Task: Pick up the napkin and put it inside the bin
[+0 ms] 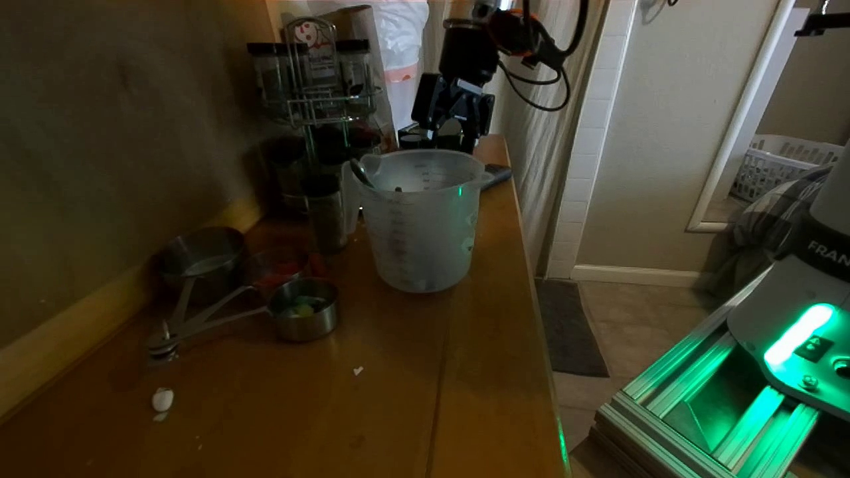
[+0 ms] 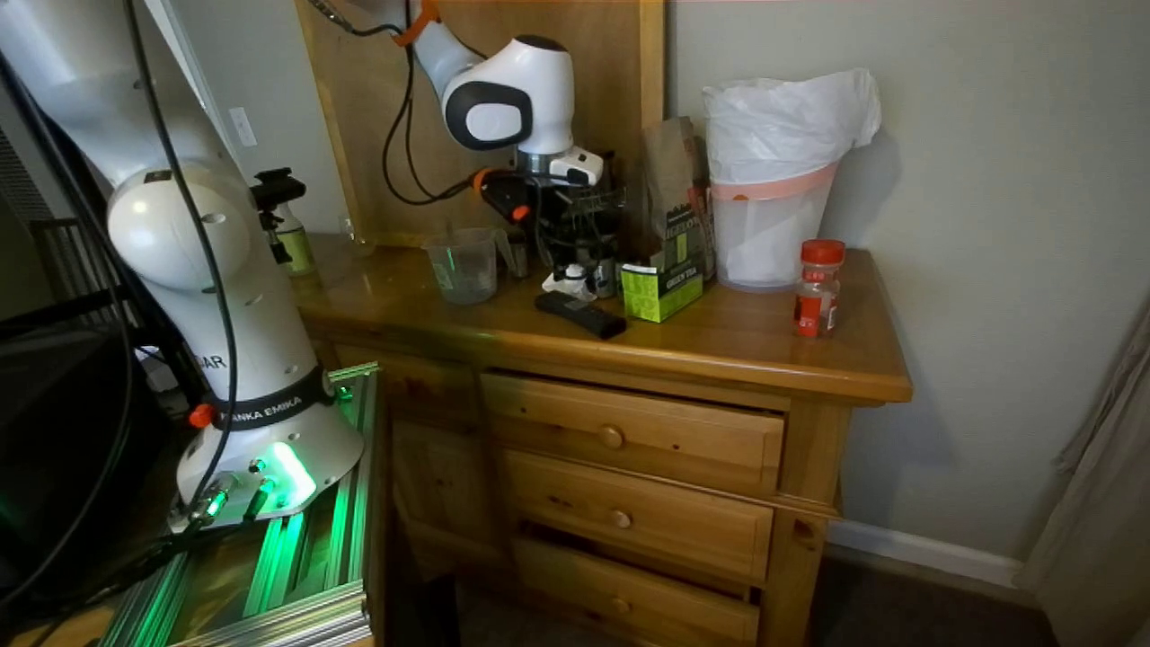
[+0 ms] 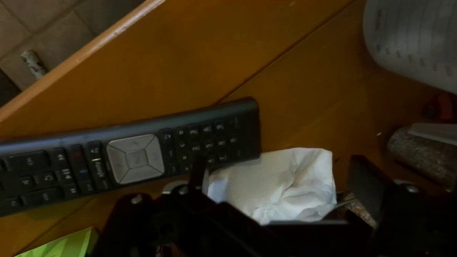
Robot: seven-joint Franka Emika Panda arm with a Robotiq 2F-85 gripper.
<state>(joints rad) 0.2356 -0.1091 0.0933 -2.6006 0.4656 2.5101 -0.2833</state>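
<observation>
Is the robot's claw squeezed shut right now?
No: in the wrist view, the gripper stands open, its fingers apart with the creased white napkin showing between them.

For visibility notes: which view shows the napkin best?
The wrist view: the napkin is largest there, though the tool hides part. In an exterior view it's a small patch behind the remote; in an exterior view with the jug up close, I can't see it.

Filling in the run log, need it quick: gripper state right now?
Gripper: open, holding nothing; in the wrist view the jaws stand apart with the napkin showing between them, not clamped.
</observation>
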